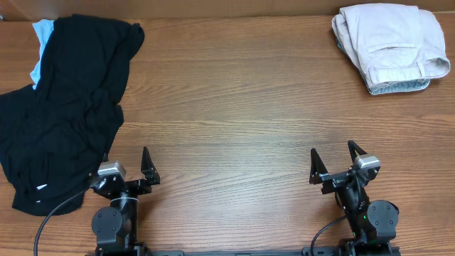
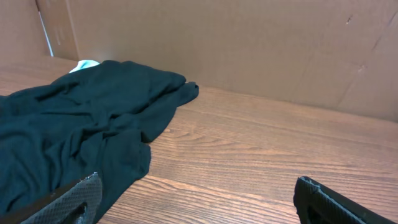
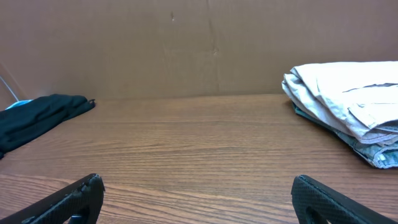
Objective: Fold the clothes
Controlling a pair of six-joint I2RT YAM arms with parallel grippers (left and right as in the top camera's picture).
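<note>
Cream shorts [image 1: 389, 41] lie folded into a compact bundle at the far right corner of the wooden table [image 1: 234, 92], waistband toward the right edge. They rest on top of a blue-grey garment [image 1: 399, 87], of which only a thin strip shows along the near side of the bundle. From the right wrist view the shorts [image 3: 345, 93] sit as the upper layer of that small stack, close to the cardboard wall [image 3: 186, 50] behind the table.

A big black garment [image 1: 67, 107] is spread in a crumpled heap along the left edge, reaching from the far left corner almost to the near edge. A pale blue cloth [image 1: 41, 34] peeks out from under it at the far corner.

Both arms sit low at the near edge, well apart from the shorts. The left gripper [image 1: 125, 154] has its fingers spread wide with nothing between them, one finger right by the black garment's hem; I cannot tell whether it touches. The right gripper [image 1: 332, 149] is likewise spread wide and empty over bare wood.
</note>
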